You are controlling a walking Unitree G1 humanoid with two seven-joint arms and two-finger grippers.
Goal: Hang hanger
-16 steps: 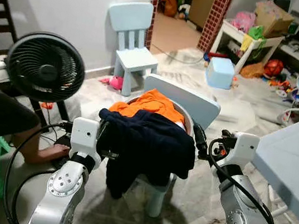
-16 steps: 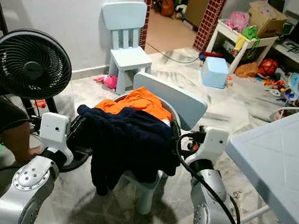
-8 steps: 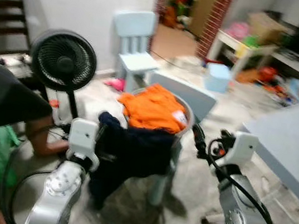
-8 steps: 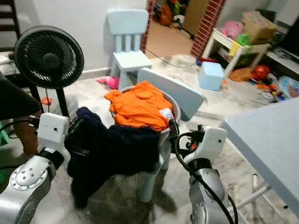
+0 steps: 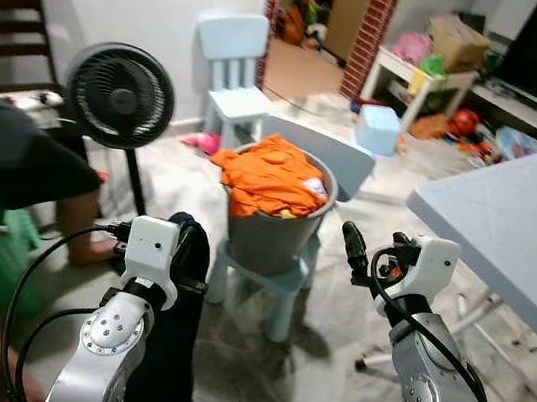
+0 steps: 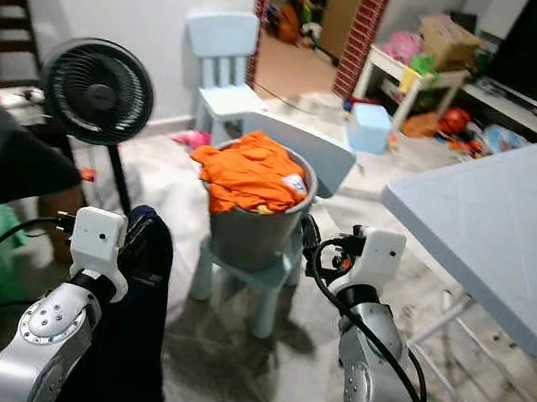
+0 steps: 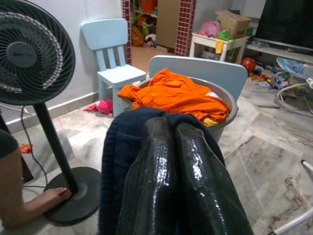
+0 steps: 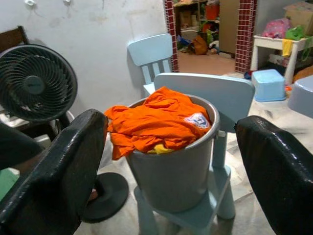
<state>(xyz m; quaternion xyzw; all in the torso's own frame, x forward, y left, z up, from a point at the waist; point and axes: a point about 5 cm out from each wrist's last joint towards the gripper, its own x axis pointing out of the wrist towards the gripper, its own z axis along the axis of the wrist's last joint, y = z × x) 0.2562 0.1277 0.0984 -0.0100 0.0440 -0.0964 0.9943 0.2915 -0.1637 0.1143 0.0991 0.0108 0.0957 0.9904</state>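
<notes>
- A pale blue table [image 5: 506, 237] fills the robot's right side, its corner near the right arm; it stands apart from the chair with the bucket
- A person [image 5: 0, 171] in dark shorts sits at the robot's left, one bare foot touching the base of the black standing fan [image 5: 120, 96]
- A small light-blue chair [image 5: 291, 220] stands ahead, with a grey bucket [image 5: 275, 224] on its seat; an orange garment [image 5: 270, 176] is heaped in the bucket, spilling over its rim
- A second small blue chair [image 5: 230, 66] stands against the wall, behind the bucket
- A dark navy garment [image 5: 178, 329] hangs down from the left gripper [image 7: 168, 128], draped over its black fingers; the two fingers are pressed together on the cloth; the gripper is held left of the bucket, apart from it
- The right gripper [image 8: 171, 156] is spread wide and holds nothing, raised right of the chair, facing the bucket
- I can make out no hanger; whether one lies inside the navy garment cannot be told
</notes>
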